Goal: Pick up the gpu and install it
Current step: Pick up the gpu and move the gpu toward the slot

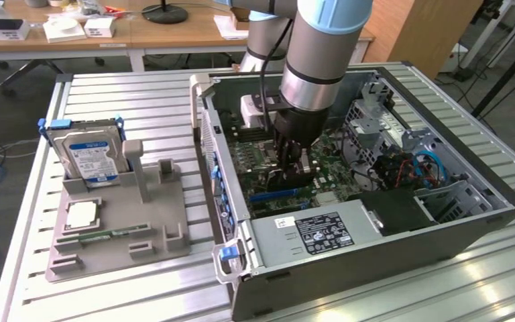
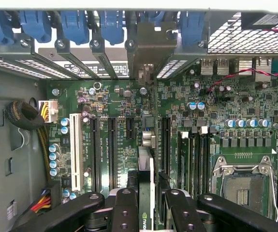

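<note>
Your gripper (image 1: pixel 295 161) pinches the gpu (image 2: pixel 146 169) edge-on over the motherboard (image 2: pixel 109 101). The hard drive (image 1: pixel 88 154) stands at nine o'clock in the exterior view.

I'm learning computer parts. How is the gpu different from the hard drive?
The gpu is thin and dark; the hard drive is boxy, silver, with a blue label. The gpu is inside the computer case, gripped by the gripper; the hard drive stands in a grey holder outside. Both stand on edge.
</note>
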Available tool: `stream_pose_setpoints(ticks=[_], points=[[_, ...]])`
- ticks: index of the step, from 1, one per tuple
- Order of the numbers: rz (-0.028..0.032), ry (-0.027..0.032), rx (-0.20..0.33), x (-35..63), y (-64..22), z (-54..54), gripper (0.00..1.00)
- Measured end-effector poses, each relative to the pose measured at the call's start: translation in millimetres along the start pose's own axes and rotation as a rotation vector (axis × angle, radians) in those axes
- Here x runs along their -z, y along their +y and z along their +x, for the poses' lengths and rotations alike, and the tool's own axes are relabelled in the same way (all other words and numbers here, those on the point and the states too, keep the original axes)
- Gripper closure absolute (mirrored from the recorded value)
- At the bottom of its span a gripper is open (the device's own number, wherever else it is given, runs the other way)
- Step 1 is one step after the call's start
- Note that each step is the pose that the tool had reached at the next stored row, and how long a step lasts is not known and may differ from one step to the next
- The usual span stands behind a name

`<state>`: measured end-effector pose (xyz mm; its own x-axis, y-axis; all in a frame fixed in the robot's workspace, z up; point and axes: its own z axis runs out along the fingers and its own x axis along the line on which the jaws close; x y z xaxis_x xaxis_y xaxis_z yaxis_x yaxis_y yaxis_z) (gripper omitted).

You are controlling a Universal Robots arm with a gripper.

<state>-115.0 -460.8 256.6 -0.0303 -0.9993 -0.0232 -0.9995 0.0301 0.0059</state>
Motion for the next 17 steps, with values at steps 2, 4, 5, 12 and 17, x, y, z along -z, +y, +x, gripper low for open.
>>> stream_pose_setpoints(ticks=[2,4,5,12,17], points=[[0.0001,-0.0002,0.0,-0.4,0.0,0.0,0.74],[0.0,0.0,0.0,-0.8,0.0,0.0,0.74],[0.0,-0.0001,0.0,-1.0,0.0,0.0,0.74],[0.0,-0.0001,0.0,-2.3,0.0,0.1,0.74],[0.0002,-0.0003,0.0,-2.9,0.0,0.0,0.74]])
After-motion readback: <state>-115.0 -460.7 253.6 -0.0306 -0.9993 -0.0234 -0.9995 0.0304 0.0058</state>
